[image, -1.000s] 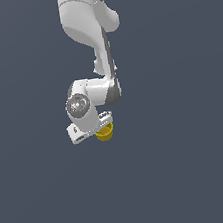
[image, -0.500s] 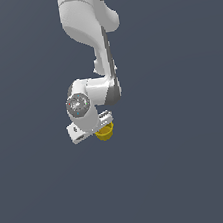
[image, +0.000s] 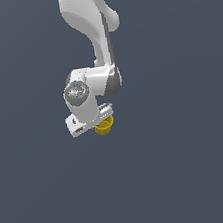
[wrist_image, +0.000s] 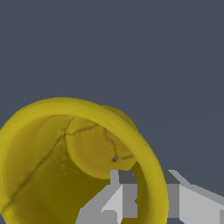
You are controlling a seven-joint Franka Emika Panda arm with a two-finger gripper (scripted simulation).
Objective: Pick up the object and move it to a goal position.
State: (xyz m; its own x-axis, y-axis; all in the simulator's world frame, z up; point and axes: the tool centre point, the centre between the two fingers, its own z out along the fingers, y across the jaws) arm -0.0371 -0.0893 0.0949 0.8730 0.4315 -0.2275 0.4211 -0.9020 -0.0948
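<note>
Distant exterior view; wrist view inside cup (wrist_image: 65, 166)

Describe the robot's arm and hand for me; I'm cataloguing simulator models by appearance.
The arm is glossy white with rounded, tube-like links and dark grey bands at the joints. A round wrist housing carries a grey circular cap with a small red mark. The hand is a white, blocky bar; the wrist view shows flat, angular grey-and-white fingers. No cables show.

The arm (image: 90, 25) is glossy white, with rounded, tubular links and dark grey bands at the joints. Below its elbow sits a round silver-grey cap (image: 76, 92). The gripper (image: 96, 122) is a white, boxy block; its jaws are grey.
</note>
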